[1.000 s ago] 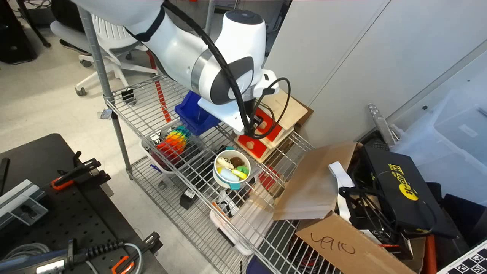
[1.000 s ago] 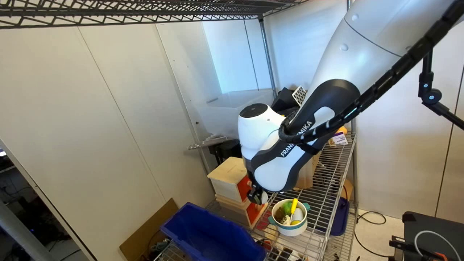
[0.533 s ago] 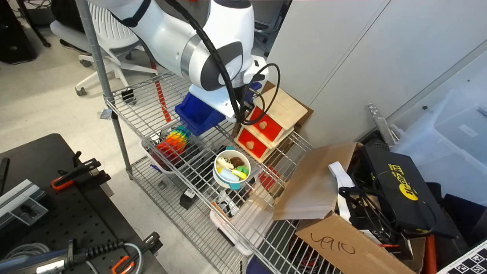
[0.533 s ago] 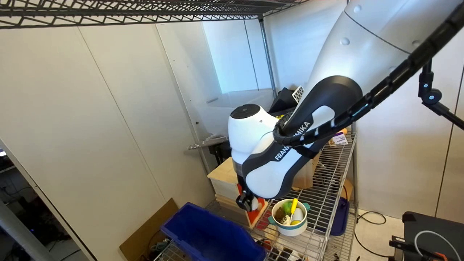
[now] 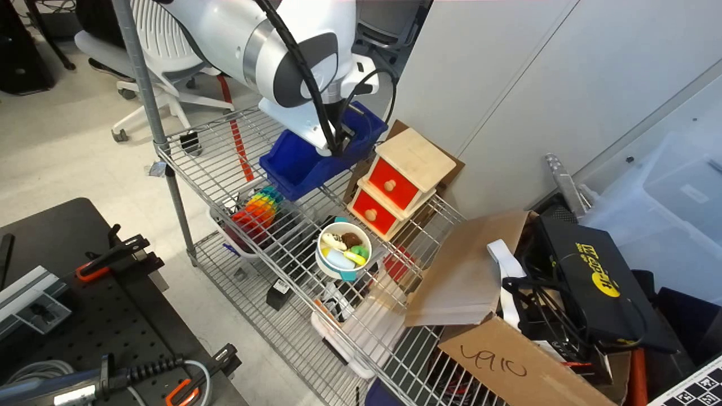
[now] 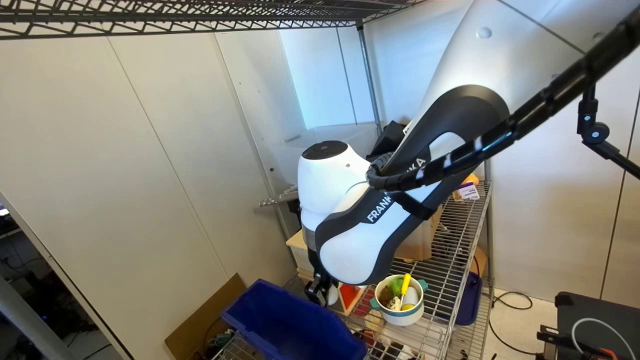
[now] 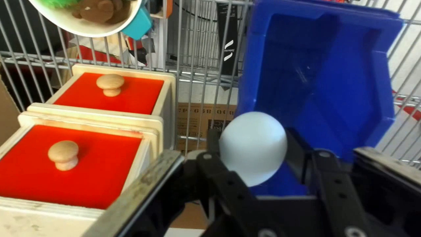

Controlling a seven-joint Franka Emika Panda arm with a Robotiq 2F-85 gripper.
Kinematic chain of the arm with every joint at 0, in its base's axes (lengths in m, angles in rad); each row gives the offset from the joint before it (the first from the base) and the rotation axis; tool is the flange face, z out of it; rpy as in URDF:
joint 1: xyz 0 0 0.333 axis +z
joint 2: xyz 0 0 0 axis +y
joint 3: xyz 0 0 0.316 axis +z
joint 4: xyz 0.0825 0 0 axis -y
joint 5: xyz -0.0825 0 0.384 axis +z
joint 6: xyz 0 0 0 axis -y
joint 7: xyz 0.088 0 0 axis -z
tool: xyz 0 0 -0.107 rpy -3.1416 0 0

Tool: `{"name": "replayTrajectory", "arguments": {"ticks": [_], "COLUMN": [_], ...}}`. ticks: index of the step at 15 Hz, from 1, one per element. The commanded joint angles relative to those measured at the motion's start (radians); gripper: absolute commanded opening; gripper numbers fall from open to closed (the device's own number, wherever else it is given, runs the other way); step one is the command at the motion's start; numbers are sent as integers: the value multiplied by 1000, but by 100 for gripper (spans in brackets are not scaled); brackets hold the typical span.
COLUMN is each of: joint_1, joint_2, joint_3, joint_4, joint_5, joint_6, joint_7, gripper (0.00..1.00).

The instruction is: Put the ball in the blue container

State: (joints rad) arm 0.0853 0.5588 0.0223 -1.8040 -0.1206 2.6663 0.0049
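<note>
Pale walls (image 6: 190, 125), wire shelf (image 6: 457, 237); white chair (image 5: 161, 42), perhaps swivel.

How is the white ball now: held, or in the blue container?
Held: the wrist view shows the claw gripping the white ball from both sides.

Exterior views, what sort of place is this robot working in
Most likely a robotics lab or workshop: there is a Franka robot arm, a black bench dotted with holes, and a black-and-white patterned board partly in view.
</note>
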Motion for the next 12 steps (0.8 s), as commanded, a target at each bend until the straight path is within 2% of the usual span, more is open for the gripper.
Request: {"name": "replayTrajectory", "arguments": {"ticks": [1, 4, 12], "joint_1": [-23, -31, -31], "joint_2": [-39, -39, -32], "joint_3": [52, 76, 75], "joint_4": [-38, -41, -47], "joint_5": [58, 96, 118], "joint_6": [-10, -23, -26], "joint_7": [-49, -68, -63], "gripper": [26, 26, 26]}}
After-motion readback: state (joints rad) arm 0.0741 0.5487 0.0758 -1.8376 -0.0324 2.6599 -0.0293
